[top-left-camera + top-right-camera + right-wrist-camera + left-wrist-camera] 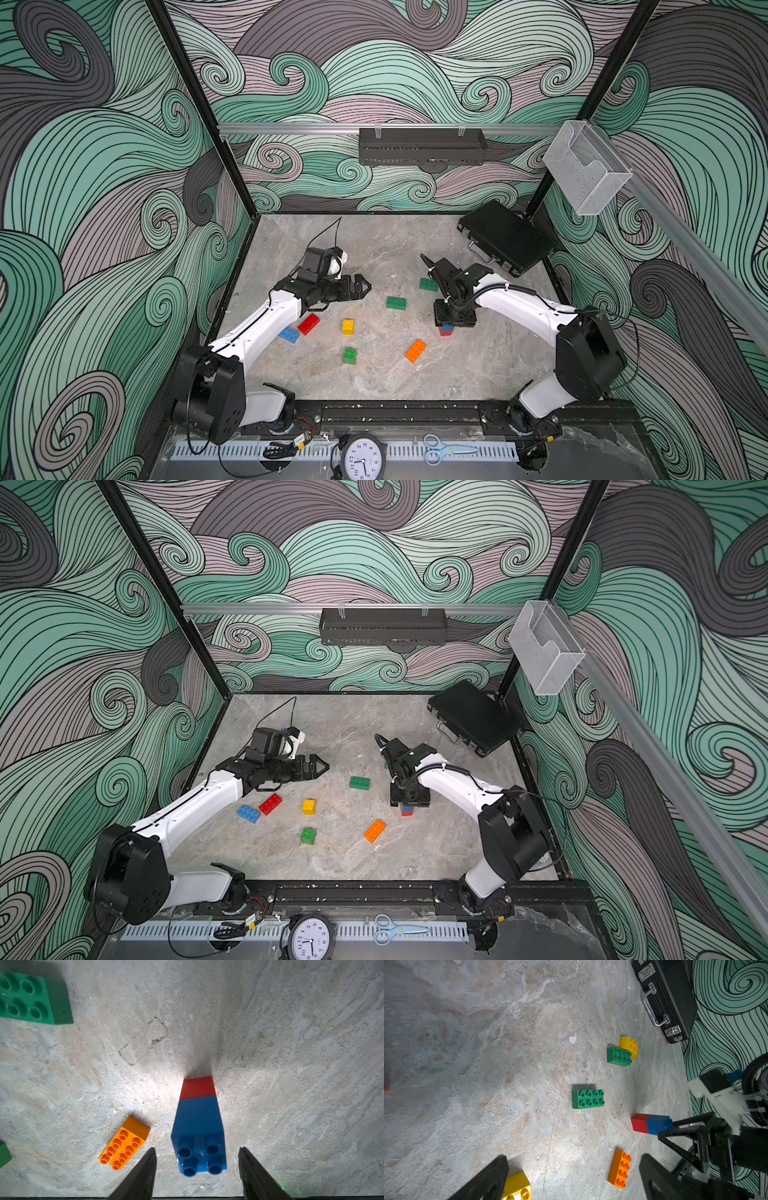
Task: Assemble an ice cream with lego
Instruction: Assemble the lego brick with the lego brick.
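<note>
The left gripper hangs spread wide above loose lego — blue oblong, red oblong, yellow square, green square, green oblong, orange oblong. Rightward, the right gripper, jaws apart and touching nothing, half-hides from above a blue square stacked on a red square — a black case lies behind.

The blue brick was stacked on the red brick; in a top view the orange brick lay at their 8 o'clock. The table was marbled grey and beige. The walls carried teal, mauve and grey swirls.
</note>
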Action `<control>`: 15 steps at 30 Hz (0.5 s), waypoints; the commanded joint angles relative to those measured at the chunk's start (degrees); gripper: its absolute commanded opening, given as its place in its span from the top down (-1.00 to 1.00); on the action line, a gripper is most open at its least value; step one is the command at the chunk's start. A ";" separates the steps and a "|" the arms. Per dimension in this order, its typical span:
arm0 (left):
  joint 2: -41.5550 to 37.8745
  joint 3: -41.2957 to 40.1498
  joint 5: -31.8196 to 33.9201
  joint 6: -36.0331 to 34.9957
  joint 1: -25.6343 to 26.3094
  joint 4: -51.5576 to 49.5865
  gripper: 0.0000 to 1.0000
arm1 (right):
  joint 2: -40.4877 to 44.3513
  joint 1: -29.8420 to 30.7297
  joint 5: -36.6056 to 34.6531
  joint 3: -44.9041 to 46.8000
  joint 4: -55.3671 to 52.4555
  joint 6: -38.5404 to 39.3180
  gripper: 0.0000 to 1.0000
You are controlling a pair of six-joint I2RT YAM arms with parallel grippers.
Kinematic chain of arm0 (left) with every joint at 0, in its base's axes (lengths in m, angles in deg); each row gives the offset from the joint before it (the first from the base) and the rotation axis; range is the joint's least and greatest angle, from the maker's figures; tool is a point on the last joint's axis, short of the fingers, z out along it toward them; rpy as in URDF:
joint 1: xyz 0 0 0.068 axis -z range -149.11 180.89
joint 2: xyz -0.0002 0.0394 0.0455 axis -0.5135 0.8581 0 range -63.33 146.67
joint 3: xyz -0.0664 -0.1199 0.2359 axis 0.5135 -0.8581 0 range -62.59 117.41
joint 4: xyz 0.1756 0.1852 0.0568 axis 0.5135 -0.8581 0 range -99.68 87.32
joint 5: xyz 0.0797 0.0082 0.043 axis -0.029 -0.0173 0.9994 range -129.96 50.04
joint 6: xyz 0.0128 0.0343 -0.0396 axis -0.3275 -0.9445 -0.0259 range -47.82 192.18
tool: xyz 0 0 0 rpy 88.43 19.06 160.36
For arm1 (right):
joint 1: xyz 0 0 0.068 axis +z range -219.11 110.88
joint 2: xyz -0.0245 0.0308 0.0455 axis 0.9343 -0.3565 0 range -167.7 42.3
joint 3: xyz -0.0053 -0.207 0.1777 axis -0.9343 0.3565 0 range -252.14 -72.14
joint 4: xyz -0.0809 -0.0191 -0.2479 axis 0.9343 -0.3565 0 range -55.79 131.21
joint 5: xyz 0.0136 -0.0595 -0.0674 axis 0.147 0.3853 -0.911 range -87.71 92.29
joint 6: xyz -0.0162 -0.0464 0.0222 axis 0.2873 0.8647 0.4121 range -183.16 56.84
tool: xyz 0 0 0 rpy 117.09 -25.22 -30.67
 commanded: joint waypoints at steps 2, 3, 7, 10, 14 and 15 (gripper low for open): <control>-1.19 -0.36 0.35 0.09 0.53 -0.81 -0.97 | 0.16 -0.20 3.09 1.21 2.14 -0.07 -0.27; -1.30 -0.44 0.35 0.03 0.48 -0.79 -0.97 | 0.03 -0.21 3.44 1.23 2.37 -0.07 -0.28; -1.63 -0.38 0.53 0.04 0.51 -1.01 -0.97 | 0.19 -0.21 5.45 1.34 3.41 -0.49 -0.27; -1.78 -0.58 0.53 0.07 0.54 -0.85 -0.97 | 0.97 -0.21 5.89 1.73 3.75 -0.89 -0.28; -1.79 -0.54 0.53 0.03 0.56 -0.86 -0.97 | 1.62 -0.34 4.46 2.19 2.39 -1.28 -0.28; -1.93 -0.49 0.53 0.08 0.57 -0.93 -0.97 | 1.72 -0.26 3.33 1.99 1.47 -1.29 -0.28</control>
